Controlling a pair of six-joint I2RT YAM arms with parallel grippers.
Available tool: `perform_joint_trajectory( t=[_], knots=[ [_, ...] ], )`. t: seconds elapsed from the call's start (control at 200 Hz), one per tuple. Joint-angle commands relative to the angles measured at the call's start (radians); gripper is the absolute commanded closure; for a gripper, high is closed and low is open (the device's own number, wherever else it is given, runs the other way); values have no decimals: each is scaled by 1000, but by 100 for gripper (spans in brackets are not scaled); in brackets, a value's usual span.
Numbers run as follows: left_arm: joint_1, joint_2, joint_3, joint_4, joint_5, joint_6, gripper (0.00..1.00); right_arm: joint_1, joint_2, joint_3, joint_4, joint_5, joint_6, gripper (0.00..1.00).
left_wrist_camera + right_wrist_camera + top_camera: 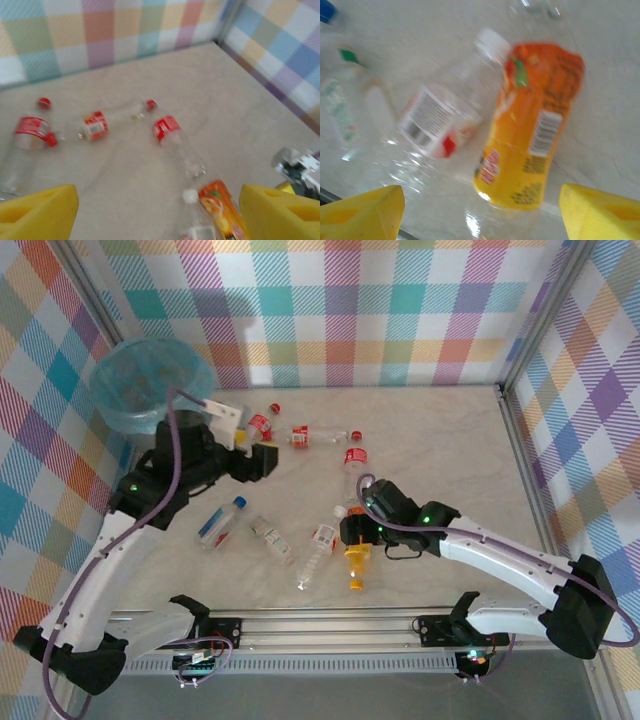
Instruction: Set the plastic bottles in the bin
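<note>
Seen from above, the bin [150, 385] is standing at the upper left, and the plastic bottles [300, 435] are lying scattered across the middle of the counter [450, 460]. The left hand [262, 458] is hovering to the lower right of the bin. The right hand [357, 540] is hanging over an orange bottle [358, 575] at lower centre.

In the left wrist view, yellow fingers [37, 212] are sitting spread at the bottom corners, gripping nothing.

In the right wrist view, the fingers [362, 212] are likewise standing wide apart, with the orange bottle and a clear bottle [435, 120] lying touching above them.
</note>
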Motion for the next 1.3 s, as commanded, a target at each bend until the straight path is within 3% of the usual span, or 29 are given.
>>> perform_joint_trajectory(
  t=[0.0, 0.27, 0.565, 0.76, 1.295],
  knots=[
    [-91, 18, -40, 27, -91, -41, 16, -2, 1, -23, -25, -18, 65, 19],
    [-203, 104, -107, 48, -165, -160, 17, -3, 134, 3, -23, -62, 62, 15],
    [-229, 127, -101, 14, -227, -215, 17, -3, 281, 4, 30, -97, 49, 15],
    [-229, 122, -108, 5, -270, -222, 17, -4, 323, 8, 36, -88, 34, 20],
    [-228, 136, -47, 0, -271, -225, 17, -10, 194, -33, -22, -13, 61, 39]
  ],
)
